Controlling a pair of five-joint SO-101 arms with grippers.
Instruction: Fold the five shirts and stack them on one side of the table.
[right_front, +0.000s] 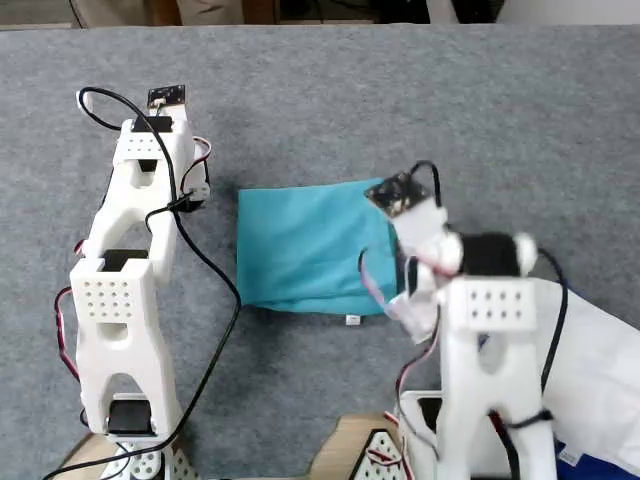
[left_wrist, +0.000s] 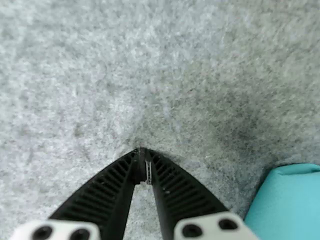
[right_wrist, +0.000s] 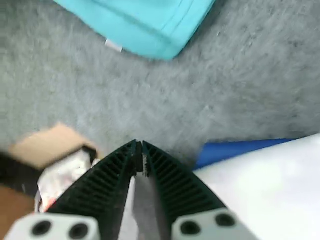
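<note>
Nearest us, our right hand (right_wrist: 139, 160), pressed together and empty, hangs over the grey worktop (right_wrist: 240, 85) beside the white shirt (right_wrist: 270, 190) and a blue shirt (right_wrist: 235, 147). Mid-worktop lies the teal shirt (right_front: 300, 255), folded. Beyond, our left hand (left_wrist: 142, 167) is likewise closed on nothing. We judge three shirts folded; next we must pinch the teal one and stack it.

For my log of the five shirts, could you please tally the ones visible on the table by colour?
teal shirt: 1
white shirt: 1
blue shirt: 1, mostly hidden under the white one
Total: 3 shirts in sight
</note>
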